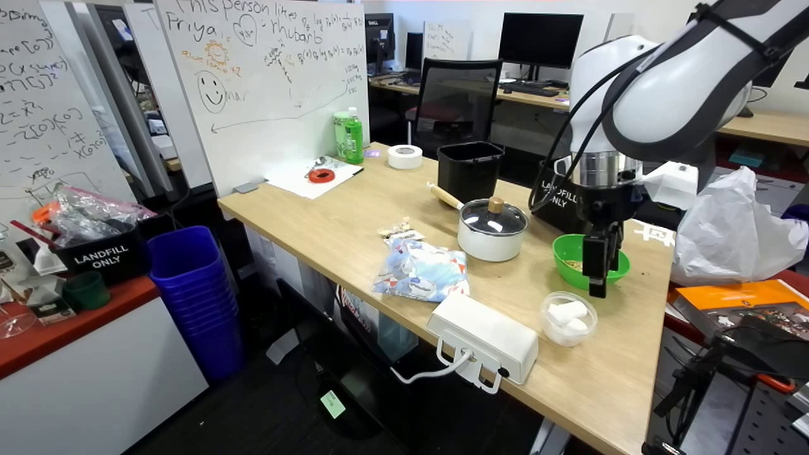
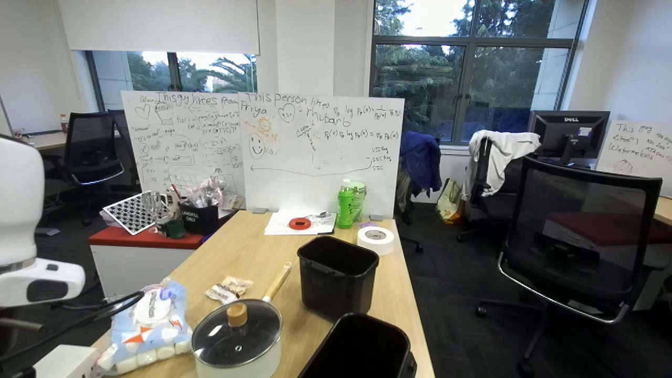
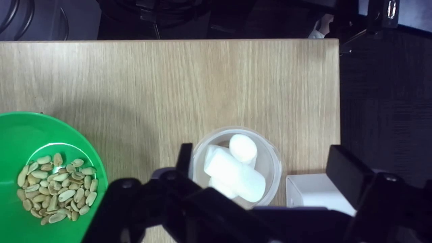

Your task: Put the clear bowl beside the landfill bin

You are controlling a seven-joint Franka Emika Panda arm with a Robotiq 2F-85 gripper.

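The clear bowl (image 1: 588, 308) stands upright on the table near its front right corner and holds several white marshmallows. It also shows in the wrist view (image 3: 269, 165), between the finger directions and closer to the left finger. My gripper (image 1: 603, 278) is open and empty, above the table by the clear bowl and the green bowl; its fingers are spread in the wrist view (image 3: 263, 162). The landfill bin (image 1: 559, 212), black with white lettering, stands behind the green bowl, partly hidden by the arm. It also shows in an exterior view (image 2: 362, 349), its label hidden.
The green bowl (image 1: 572, 243) with peanuts stands beside the clear bowl. A white box (image 1: 486, 335) sits at the table edge. A lidded pot (image 1: 490, 237), marshmallow bag (image 1: 423, 272) and plain black bin (image 1: 468, 174) stand further along. Another labelled bin (image 1: 104, 259) is on the red-topped cabinet.
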